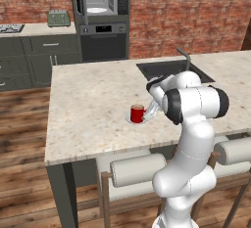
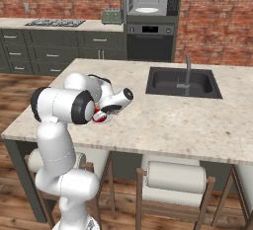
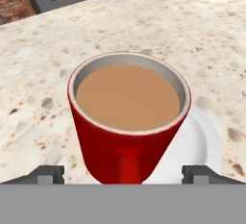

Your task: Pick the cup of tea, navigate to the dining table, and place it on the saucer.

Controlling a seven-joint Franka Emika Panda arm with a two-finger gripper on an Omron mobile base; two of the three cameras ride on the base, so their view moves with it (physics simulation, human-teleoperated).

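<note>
The red cup of tea (image 3: 127, 122), full of brown liquid, stands upright on the small white saucer (image 3: 204, 141), its handle facing the hand camera. Both rest on the beige speckled dining table (image 1: 88, 100), near its front edge. My gripper (image 3: 123, 175) is open, its dark fingertips (image 3: 48, 174) spread wide on either side of the mug's base and clear of it. In the left base view the cup (image 1: 137, 113) sits on the saucer (image 1: 128, 120) just left of my gripper (image 1: 150, 115). From the right base camera, the arm covers most of the cup (image 2: 100, 117).
A dark sink (image 1: 169, 69) with a faucet (image 1: 185, 58) is set into the table behind the arm. Stools with white cushions (image 1: 137, 169) stand along the table's near side. An oven and microwave (image 1: 102, 7) sit against the brick back wall.
</note>
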